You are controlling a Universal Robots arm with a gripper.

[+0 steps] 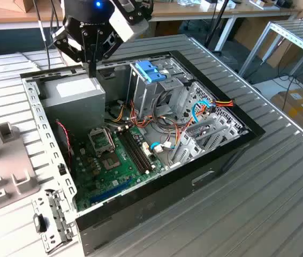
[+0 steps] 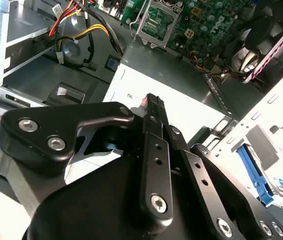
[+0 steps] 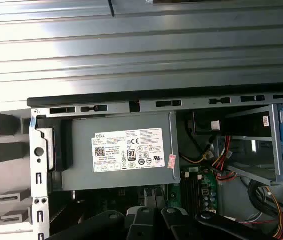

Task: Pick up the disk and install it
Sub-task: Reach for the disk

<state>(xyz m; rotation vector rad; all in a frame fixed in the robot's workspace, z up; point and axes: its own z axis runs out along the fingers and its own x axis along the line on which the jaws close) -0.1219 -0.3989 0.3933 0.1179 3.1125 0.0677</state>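
**Gripper (image 1: pixel 92 67) shut and empty over the power supply; disk (image 2: pixel 255 172) outside the computer case (image 1: pixel 250 134)**

Gripper fingers (image 2: pixel 154 107) are drawn together. No gap shows between the tips and nothing is held. The tips point down at the grey power-supply box (image 1: pixel 74 93), near its rear edge in the exterior view. In the second wrist view they hang over its white sticker (image 2: pixel 126 95). Contact with the box: cannot tell.

The disk appears in the second wrist view, outside the case. It lies just beyond the perforated side wall (image 2: pixel 281 95) that runs along the power supply. Visible parts are a blue plastic strip and, beside it, a corner of white label with a blue band. The rest of the body is cut off, so long axis and heading cannot be told. It lies apart from the gripper, untouched.

Inside the case, the drive cage with light-blue top (image 1: pixel 151 72) stands to the exterior view's right of the power supply. The motherboard (image 1: pixel 114 160) lies nearer that camera.
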